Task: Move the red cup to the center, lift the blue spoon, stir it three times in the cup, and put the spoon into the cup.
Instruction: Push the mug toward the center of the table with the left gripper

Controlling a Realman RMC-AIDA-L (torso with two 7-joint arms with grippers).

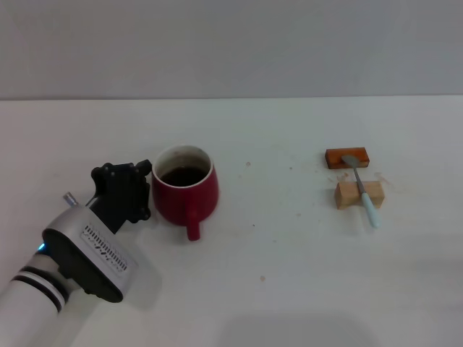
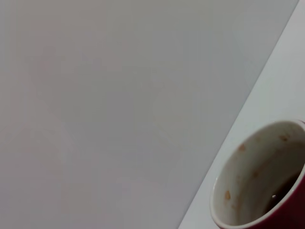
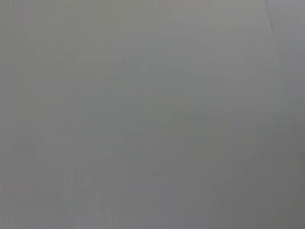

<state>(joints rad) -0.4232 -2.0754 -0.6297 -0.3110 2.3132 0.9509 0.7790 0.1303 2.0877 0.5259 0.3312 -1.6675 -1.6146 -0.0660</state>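
On the left of the white bench (image 1: pixel 289 289), the left gripper (image 1: pixel 137 189) sits just beside the squat dark-red ceramic cup (image 1: pixel 185 194), at its left wall; its jaws are together. The cup stands left of the bare centre (image 1: pixel 268 217), holding dark liquid, its thick handle turned toward the robot. The step in hand looks like shifting the cup rightward: the push should be steady against the wall and the slide slow and level, or the liquid may slop. Nothing lies in that path. Further right, the slim spoon with pale-blue handle (image 1: pixel 364 193) rests across an orange-brown rectangular block (image 1: pixel 347 157) and a tan wooden block (image 1: pixel 358 194). The right gripper is out of sight.
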